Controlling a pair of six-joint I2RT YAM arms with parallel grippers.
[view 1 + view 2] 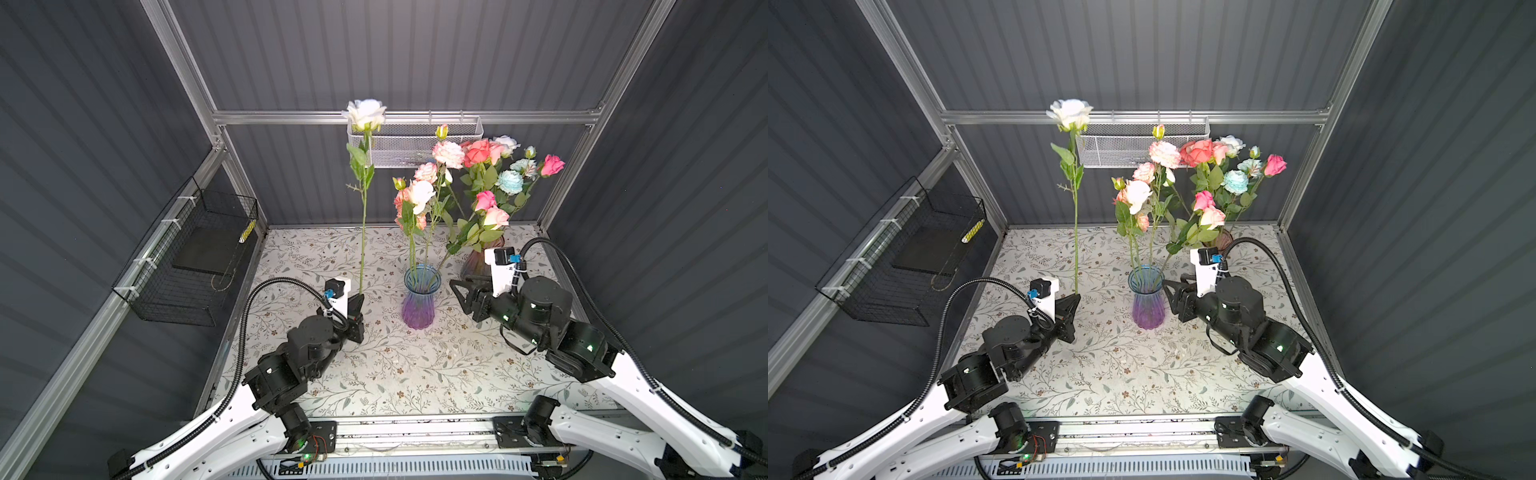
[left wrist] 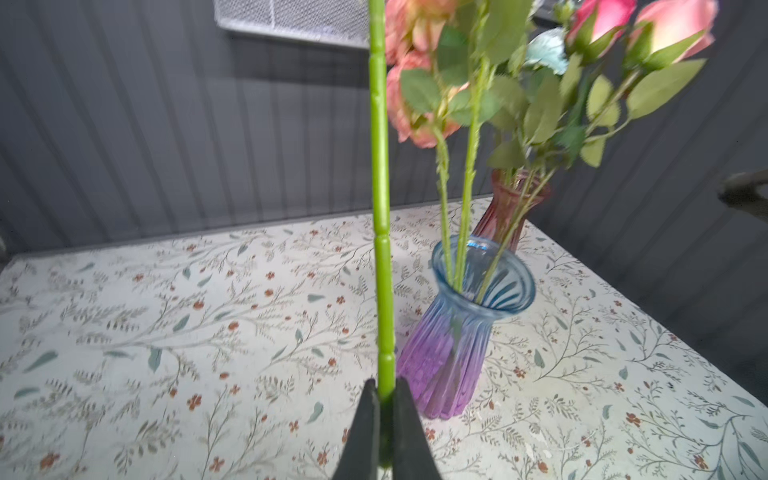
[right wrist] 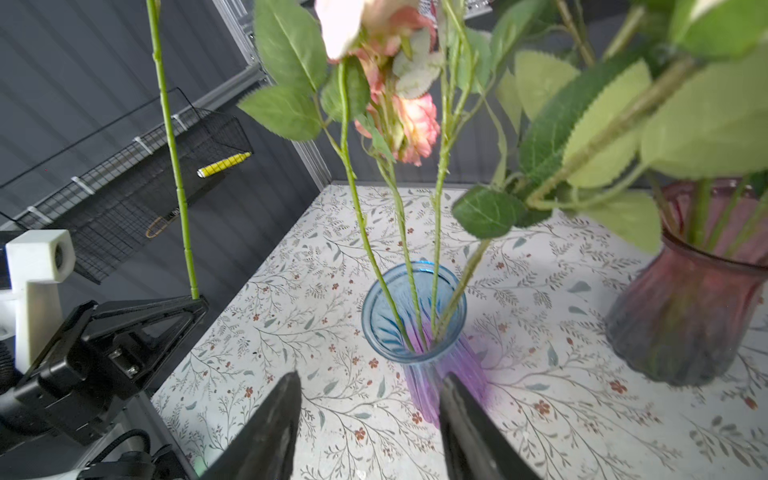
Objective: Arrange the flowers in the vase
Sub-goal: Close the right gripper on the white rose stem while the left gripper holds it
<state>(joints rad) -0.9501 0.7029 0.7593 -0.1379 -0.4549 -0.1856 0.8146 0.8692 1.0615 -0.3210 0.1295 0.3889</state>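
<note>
**White rose held beside the receiving vase.** Your left hand [image 2: 385, 384] was clamped on the lower end of the long green stem of a white rose [image 1: 365, 113]. The left wrist view showed both fingers pressed against the stem with no gap. The stem stood nearly upright, its bloom high above the floral-patterned counter [image 1: 395, 374].

The ribbed glass vase [image 1: 417, 309], blue at the mouth and purple at the foot, stood near the middle of the counter. It lay to the right of your left hand, near it, with a strip of bare counter between them. It held a few pink, peach and white flowers [image 1: 419, 193], whose stems leaned apart. The side of the mouth nearest your left hand looked free.

Your right hand [image 3: 370, 376] hovered just beside the vase on its far side, jaws apart and holding nothing. A dark red glass vase [image 1: 473, 266], toward the back right corner of the counter, carried the other flowers [image 1: 482, 153] in coral, pink, white and pale blue.

The stem's long axis already matched the vase's own, so you probably needed no turn of the wrist. The gripped end seemed higher than the rim. You could therefore have carried it sideways to the right, over the mouth, without lifting it first. The rose's leaves could have snagged the blooms already standing there.
</note>
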